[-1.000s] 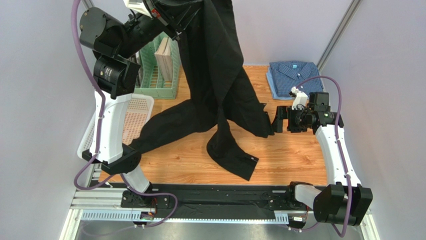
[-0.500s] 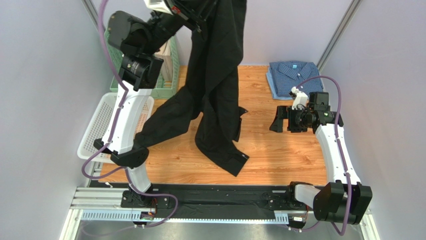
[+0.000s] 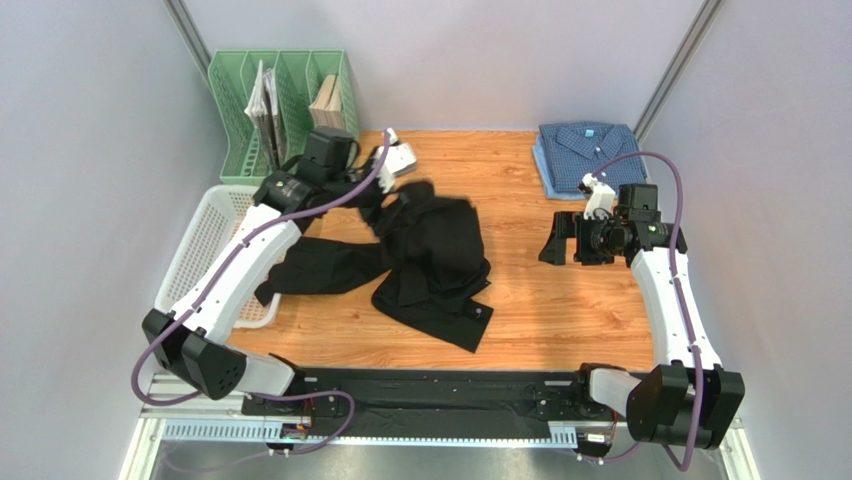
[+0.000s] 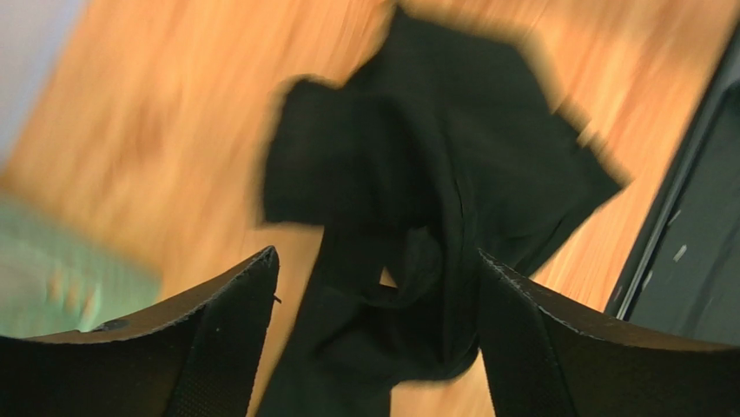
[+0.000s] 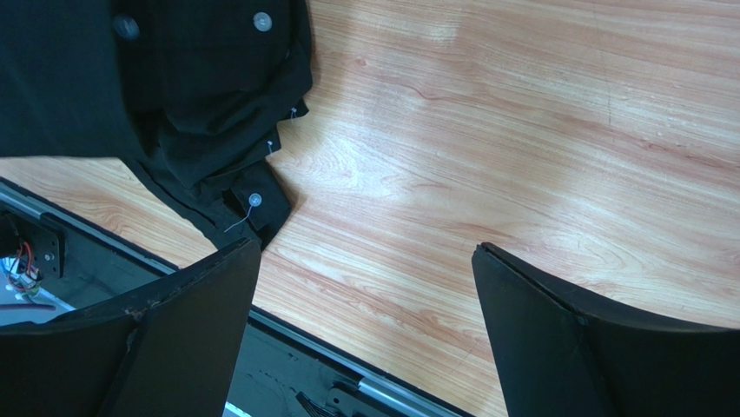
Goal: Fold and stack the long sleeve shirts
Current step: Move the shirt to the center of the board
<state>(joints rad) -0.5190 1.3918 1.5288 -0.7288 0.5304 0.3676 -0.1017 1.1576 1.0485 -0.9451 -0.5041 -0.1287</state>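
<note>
The black long sleeve shirt [image 3: 432, 258] lies crumpled in a heap in the middle of the wooden table, one sleeve trailing left toward the basket. My left gripper [image 3: 380, 198] is well above its far left edge. In the blurred left wrist view that gripper [image 4: 378, 269] is open, with the black shirt [image 4: 434, 174] loose below the jaws. The blue checked shirt [image 3: 585, 152] lies folded at the back right. My right gripper [image 3: 553, 240] stands open over bare wood to the right of the heap. The right wrist view shows the gripper [image 5: 365, 252] and the black shirt's buttoned hem [image 5: 200, 104] at top left.
A green file rack [image 3: 280, 110] with papers stands at the back left. A white slotted basket [image 3: 215, 240] sits at the left edge, under the left arm. A black rail [image 3: 430, 385] runs along the table's near edge.
The left arm came down from high above the table and its jaws opened. The black shirt, which hung from it, dropped into a heap. The right arm has not moved.
</note>
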